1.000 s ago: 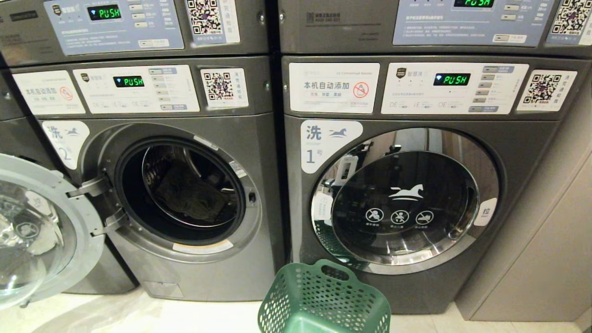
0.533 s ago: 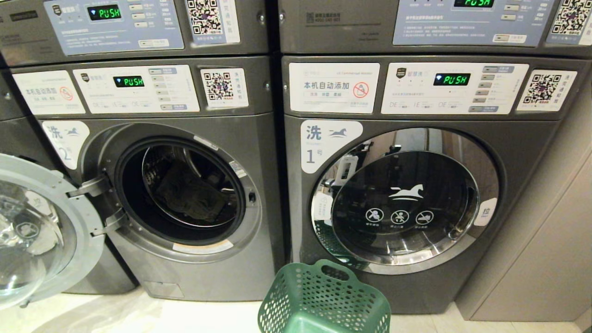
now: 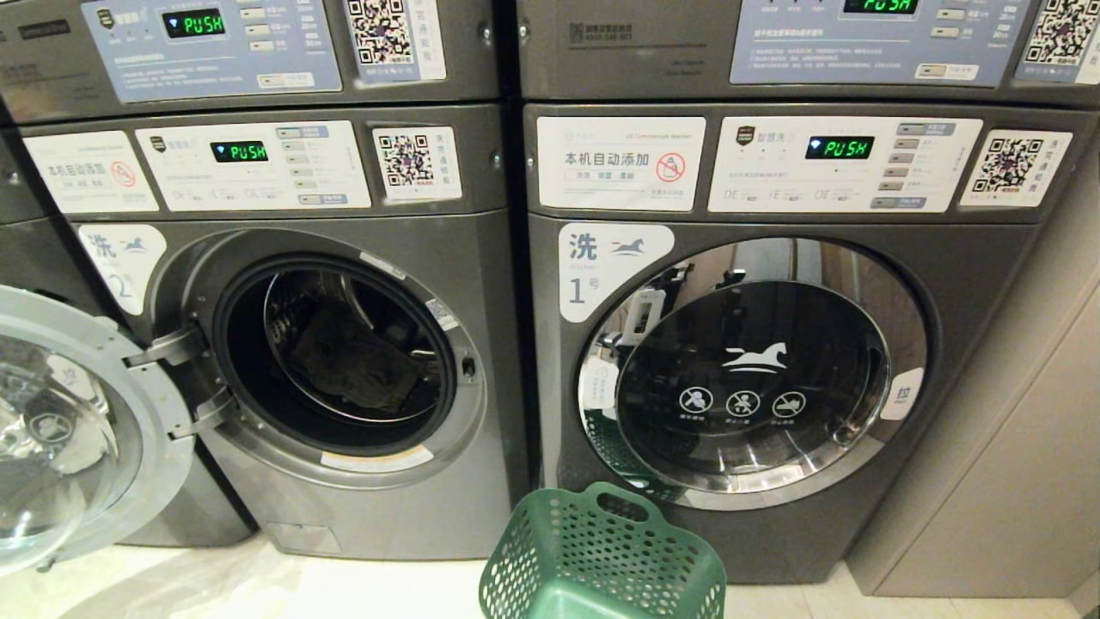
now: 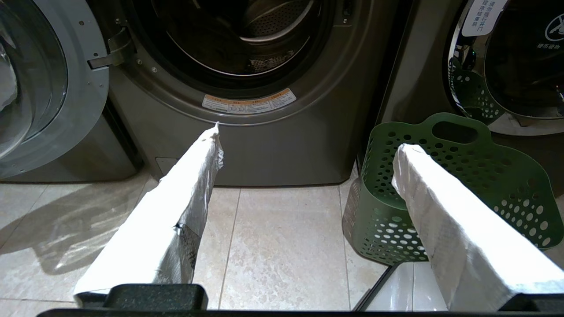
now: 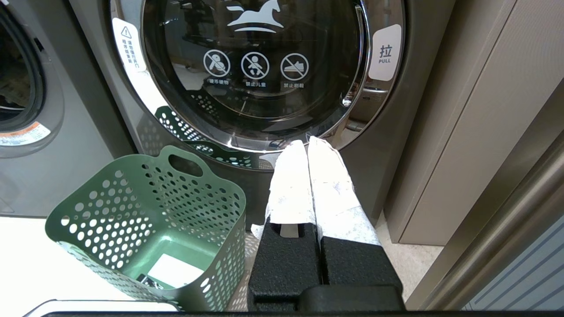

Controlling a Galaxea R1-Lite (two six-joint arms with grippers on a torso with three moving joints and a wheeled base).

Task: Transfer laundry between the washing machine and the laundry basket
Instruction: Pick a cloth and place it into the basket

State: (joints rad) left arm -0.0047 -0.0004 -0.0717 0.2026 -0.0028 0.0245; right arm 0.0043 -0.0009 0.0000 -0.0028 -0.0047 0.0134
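Before the shut washer door point(image 3: 748, 378), a green basket point(image 3: 601, 559) stands.

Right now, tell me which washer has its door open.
The left washer, labelled 2: its door is swung out to the left, with dark laundry in the drum. Washer 1 on the right is shut.

Green "PUSH" glows on both washer displays point(image 3: 239, 152) — the shut door's tab point(image 5: 384, 53) reads "拉 PULL".

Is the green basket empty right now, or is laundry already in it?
Empty of laundry: the green basket shows its bare floor with only a white label there.
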